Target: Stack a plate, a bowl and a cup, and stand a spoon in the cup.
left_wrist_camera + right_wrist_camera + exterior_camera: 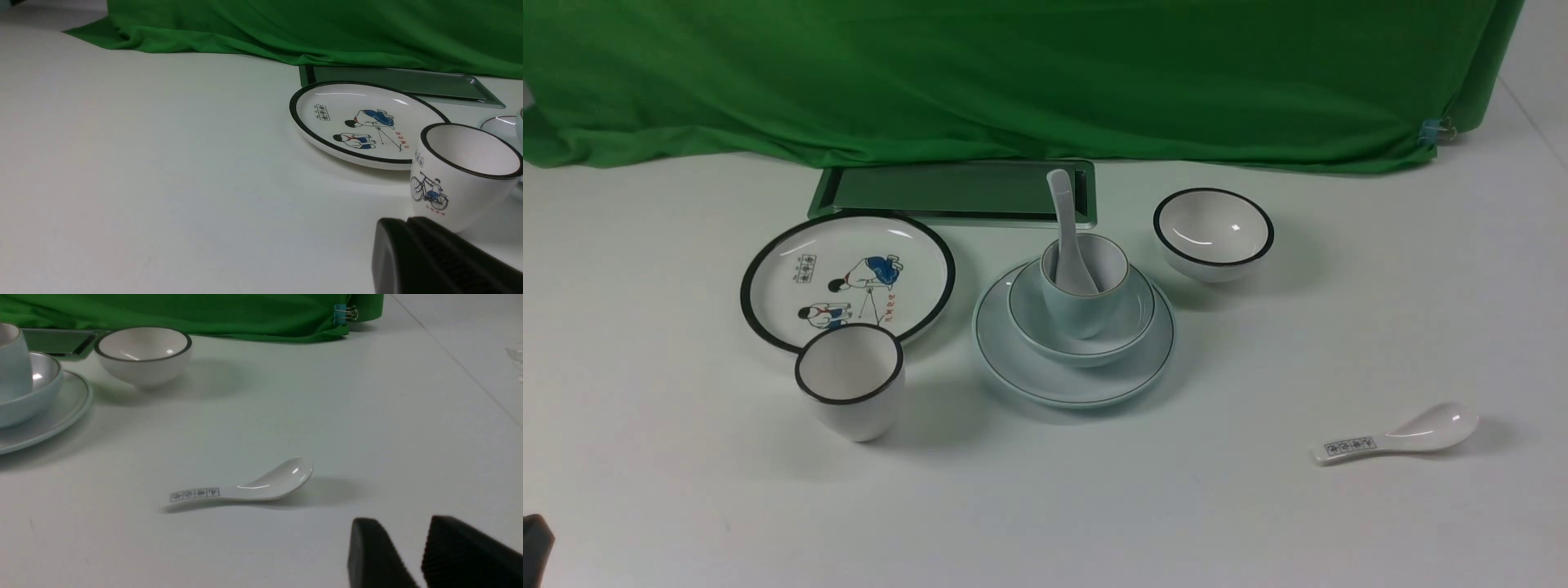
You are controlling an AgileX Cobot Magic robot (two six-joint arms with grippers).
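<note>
The pale blue-white plate (1029,367) sits mid-table with the wide pale bowl (1131,327) on it and the pale blue cup (1081,317) inside the bowl. The plain white spoon (1062,204) stands in the cup, its handle leaning up towards the back. The stack's edge shows in the right wrist view: plate (61,412), bowl (36,402), cup (14,371). My left gripper (408,222) is shut and empty, raised near the front left. My right gripper (404,522) is slightly open and empty, over the table at the front right.
A cartoon plate with a black rim (848,278) and a black-rimmed white cup (851,380) stand left of the stack. A small black-rimmed bowl (1214,233) stands to the back right. A patterned spoon (1396,437) lies at the front right. A metal tray (947,192) and green cloth (1013,73) are behind.
</note>
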